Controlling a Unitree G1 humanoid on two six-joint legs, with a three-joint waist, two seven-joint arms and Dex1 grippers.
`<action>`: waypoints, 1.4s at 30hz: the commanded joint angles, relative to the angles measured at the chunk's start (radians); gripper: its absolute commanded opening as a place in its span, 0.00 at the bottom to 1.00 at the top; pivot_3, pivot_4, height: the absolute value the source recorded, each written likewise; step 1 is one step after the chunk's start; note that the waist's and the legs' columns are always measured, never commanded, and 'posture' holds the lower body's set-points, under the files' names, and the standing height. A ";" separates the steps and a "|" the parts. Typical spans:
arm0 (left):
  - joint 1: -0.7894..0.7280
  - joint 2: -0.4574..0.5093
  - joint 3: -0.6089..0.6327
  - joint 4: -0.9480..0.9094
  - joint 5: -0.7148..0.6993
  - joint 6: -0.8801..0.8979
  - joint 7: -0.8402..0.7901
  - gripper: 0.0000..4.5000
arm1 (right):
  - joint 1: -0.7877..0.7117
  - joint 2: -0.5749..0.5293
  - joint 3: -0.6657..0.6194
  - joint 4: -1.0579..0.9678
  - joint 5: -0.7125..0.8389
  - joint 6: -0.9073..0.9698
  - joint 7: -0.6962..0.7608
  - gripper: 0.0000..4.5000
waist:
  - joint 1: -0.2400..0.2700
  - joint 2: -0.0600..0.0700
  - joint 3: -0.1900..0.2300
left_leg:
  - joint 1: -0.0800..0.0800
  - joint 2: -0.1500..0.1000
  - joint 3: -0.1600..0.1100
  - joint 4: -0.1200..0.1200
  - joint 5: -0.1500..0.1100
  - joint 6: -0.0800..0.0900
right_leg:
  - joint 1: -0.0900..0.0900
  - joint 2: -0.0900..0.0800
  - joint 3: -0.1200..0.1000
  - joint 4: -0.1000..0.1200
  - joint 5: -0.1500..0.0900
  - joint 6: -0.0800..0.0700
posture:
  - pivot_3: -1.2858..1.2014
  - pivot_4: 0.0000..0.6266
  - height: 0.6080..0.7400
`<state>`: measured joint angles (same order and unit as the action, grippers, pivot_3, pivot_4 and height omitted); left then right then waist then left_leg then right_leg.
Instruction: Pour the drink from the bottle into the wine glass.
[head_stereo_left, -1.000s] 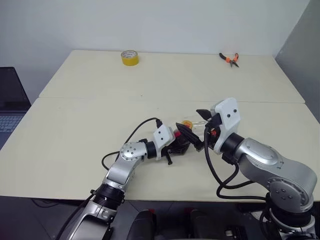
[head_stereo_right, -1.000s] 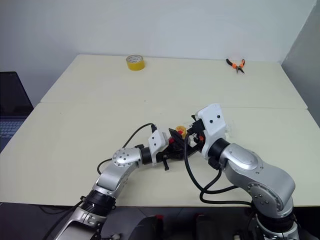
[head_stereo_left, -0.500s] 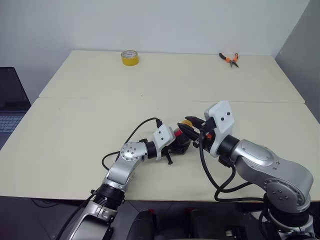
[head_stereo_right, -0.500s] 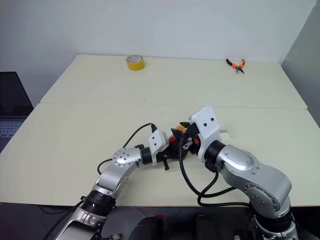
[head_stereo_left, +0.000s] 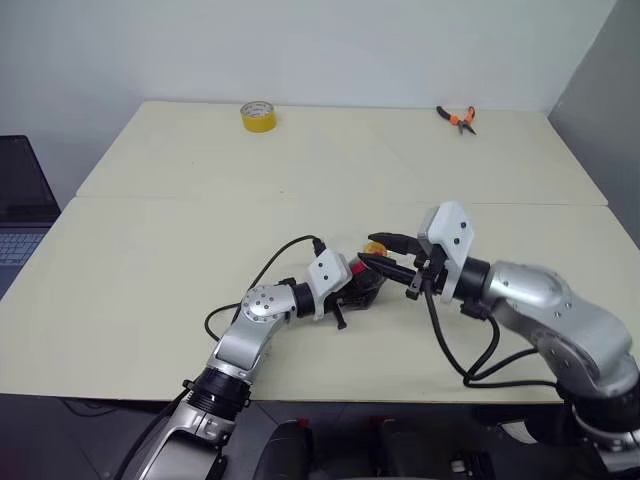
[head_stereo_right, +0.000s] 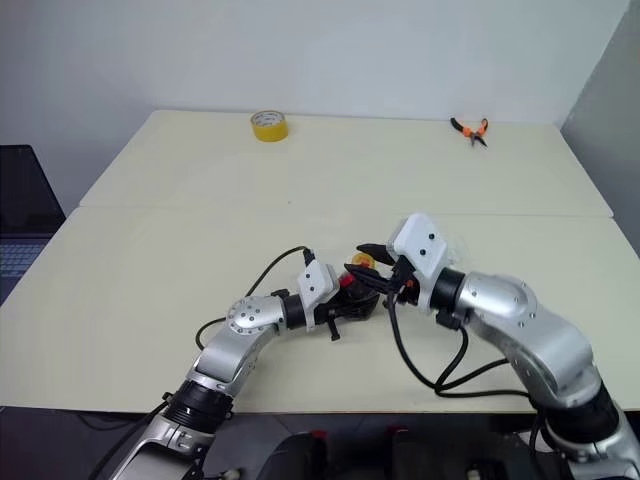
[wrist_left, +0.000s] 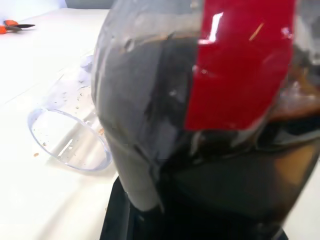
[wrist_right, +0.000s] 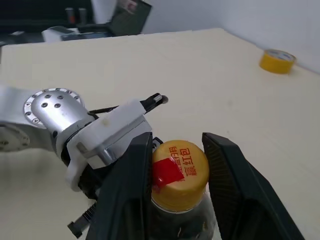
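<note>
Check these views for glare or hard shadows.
Left wrist view: a white glare streak on the bottle's red label, small glints on the wine glass rim. Right wrist view: yellow cap evenly lit. Head views: soft, even light across the table.

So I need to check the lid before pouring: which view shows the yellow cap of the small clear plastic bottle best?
The right wrist view: the yellow cap sits close up between the right gripper's fingers. Both eye views show it as a small yellow spot; the left wrist view shows the bottle's body and red label.

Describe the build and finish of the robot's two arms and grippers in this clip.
Both arms are silver-grey metal with rounded joint housings and looping black cables. Each wrist carries a white block with small dark dots. The left gripper and right gripper each have two black tapered fingers.
</note>
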<state>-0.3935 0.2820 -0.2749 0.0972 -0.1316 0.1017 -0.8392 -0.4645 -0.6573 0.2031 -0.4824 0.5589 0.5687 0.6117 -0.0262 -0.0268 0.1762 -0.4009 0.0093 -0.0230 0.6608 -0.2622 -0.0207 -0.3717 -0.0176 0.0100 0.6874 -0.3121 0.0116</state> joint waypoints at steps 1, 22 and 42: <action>0.008 0.009 0.020 -0.052 -0.016 -0.012 -0.002 0.16 | -0.068 -0.030 -0.007 0.218 -0.105 -0.117 0.131 0.27 | 0.000 0.000 0.000 | 0.000 0.000 0.000 0.000 0.000 0.000 | 0.000 0.000 0.000 0.000 0.000 0.000 | 0.52 0.24 1.00; 0.011 0.001 0.012 -0.060 -0.016 -0.011 0.017 0.15 | 0.113 -0.110 -0.248 -0.129 0.160 0.136 0.170 1.00 | 0.009 0.001 0.000 | -0.002 0.001 0.000 0.000 0.000 0.000 | -0.001 -0.001 0.001 0.000 0.000 0.000 | 0.52 0.24 1.00; -0.012 -0.014 0.012 -0.030 -0.014 -0.019 0.008 0.15 | 0.090 0.162 -0.151 -0.134 -0.105 0.151 -0.214 1.00 | 0.009 0.001 0.000 | -0.002 0.000 0.000 0.000 0.000 0.000 | -0.002 -0.001 0.000 0.000 0.000 0.000 | 0.52 0.24 1.00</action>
<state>-0.3876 0.2707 -0.2722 0.0919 -0.1349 0.1027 -0.8235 -0.3820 -0.4747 0.1197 -0.6070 0.4644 0.7290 0.4070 -0.0168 -0.0260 0.1767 -0.4030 0.0095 -0.0231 0.6611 -0.2620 -0.0211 -0.3734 -0.0182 0.0103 0.6876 -0.3119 0.0113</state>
